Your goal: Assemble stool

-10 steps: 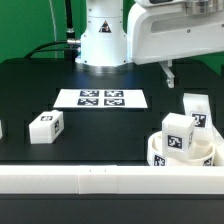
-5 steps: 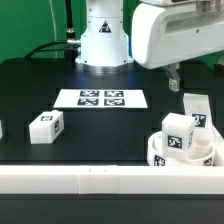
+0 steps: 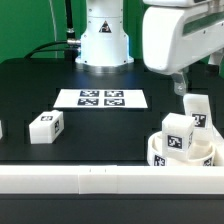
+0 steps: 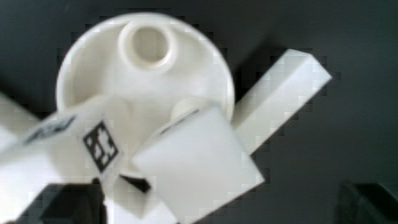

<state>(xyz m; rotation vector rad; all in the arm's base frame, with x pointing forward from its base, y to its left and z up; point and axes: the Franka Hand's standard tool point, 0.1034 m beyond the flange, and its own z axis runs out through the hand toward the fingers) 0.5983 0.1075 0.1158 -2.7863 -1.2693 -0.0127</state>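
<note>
- the round seat [image 3: 158, 157] lies flat on the table [image 3: 120, 130], at the exterior view's right, just behind the long white rail [image 3: 90, 182]. its round face looks up. from the wrist view you can see a hole [image 4: 151, 40] in it.
- the seat has a raised rim, like a dish. one blocky leg [image 3: 179, 136] stands in it, with a tag facing the front.
- in the wrist view a second white block [image 4: 196, 160] lies over the seat, beside the tagged one. i cannot tell if the two touch.
- a tall leg [image 3: 195, 108] stands upright just past the seat. its long side runs up and down.
- a loose leg [image 3: 45, 127] sits alone on the table, well off to the exterior view's left, near the marker board [image 3: 100, 98]. a tag shows on one side of it. i cannot tell which way its long side runs.
- your gripper [image 3: 183, 86] hangs in the air over the tall leg. its fingers [image 4: 59, 203] are spread wide and hold nothing.
- since half a second ago, your gripper has mostly turned in place. the seat and the legs are in the same spots as before.
</note>
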